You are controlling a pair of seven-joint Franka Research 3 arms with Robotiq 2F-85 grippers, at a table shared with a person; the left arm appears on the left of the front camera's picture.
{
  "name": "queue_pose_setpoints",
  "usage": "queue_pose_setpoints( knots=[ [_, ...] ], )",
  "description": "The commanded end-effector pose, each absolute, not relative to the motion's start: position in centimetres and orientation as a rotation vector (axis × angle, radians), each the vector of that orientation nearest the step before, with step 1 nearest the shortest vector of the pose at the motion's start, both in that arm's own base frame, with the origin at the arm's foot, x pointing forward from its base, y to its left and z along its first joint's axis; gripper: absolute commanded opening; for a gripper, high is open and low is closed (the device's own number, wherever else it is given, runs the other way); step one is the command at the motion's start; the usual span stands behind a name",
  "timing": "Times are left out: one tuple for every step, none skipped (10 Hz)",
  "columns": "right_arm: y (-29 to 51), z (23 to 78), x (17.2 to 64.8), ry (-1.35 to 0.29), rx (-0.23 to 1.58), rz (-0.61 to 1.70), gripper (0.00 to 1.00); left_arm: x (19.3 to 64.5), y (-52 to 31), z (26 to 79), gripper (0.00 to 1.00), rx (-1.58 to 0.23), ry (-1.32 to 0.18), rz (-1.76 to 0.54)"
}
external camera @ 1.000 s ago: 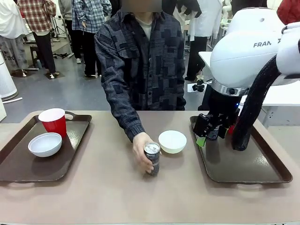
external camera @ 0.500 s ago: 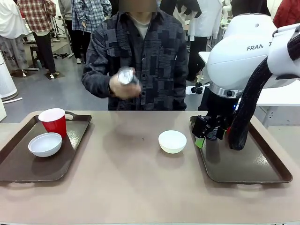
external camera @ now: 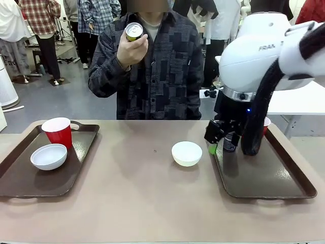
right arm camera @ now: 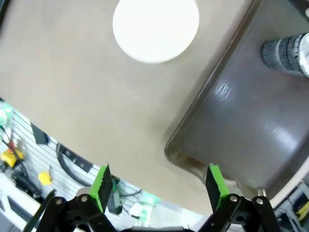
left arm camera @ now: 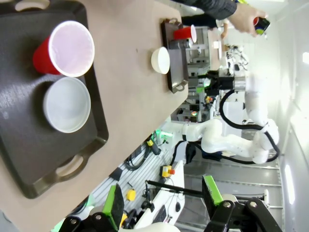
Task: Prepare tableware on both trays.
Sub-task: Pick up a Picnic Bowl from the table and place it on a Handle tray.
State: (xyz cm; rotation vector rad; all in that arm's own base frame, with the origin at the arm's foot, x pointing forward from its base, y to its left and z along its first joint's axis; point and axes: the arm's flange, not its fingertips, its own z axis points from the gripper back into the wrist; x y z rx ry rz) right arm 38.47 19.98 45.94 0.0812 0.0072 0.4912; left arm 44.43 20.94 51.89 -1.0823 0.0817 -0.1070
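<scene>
The left tray (external camera: 20,178) holds a red cup (external camera: 57,131) and a white bowl (external camera: 49,156); the left wrist view shows this cup (left arm camera: 65,48) and bowl (left arm camera: 67,104) far below my open left gripper (left arm camera: 161,205). A second bowl (external camera: 186,153) rests on the table between the trays. My right gripper (external camera: 219,145) hangs open over the left rim of the right tray (external camera: 269,178). In its wrist view the bowl (right arm camera: 155,26) lies beyond the open right gripper (right arm camera: 158,186), and a black can (right arm camera: 286,50) stands on the tray (right arm camera: 241,130). The person holds another can (external camera: 134,31) up high.
A second red cup (external camera: 266,124) peeks out behind my right arm at the far side of the right tray. The person stands at the far edge of the table. Bare tabletop lies between the trays and along the near edge.
The person's hand has lifted a can off the table beside the middle bowl and raised it to head height. My right arm has shifted slightly left.
</scene>
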Motion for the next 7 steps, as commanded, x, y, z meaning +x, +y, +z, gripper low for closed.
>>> queue_pose_setpoints(
  knots=[
    [22.1,45.6,41.7,-0.024,0.019,0.390,1.00,44.3,20.9,52.2,0.86,-1.086,0.085,-0.106],
    [22.9,45.4,43.1,-0.050,0.004,0.316,1.00,44.3,20.9,52.2,0.86,-1.086,0.085,-0.106],
    [23.4,45.0,44.2,-0.018,0.013,0.295,1.00,44.3,20.9,52.2,0.86,-1.086,0.085,-0.106],
    [23.6,44.8,45.4,-0.004,0.026,0.259,1.00,44.3,20.9,52.2,0.86,-1.086,0.085,-0.106],
    [23.6,44.9,45.8,-0.016,0.039,0.308,1.00,44.3,20.9,52.2,0.86,-1.086,0.085,-0.106],
    [22.8,44.7,44.1,-0.021,0.050,0.308,1.00,44.3,20.9,52.2,0.86,-1.086,0.085,-0.106],
    [22.8,44.7,44.1,-0.021,0.050,0.308,1.00,44.3,20.9,52.2,0.86,-1.086,0.085,-0.106]
  ],
)
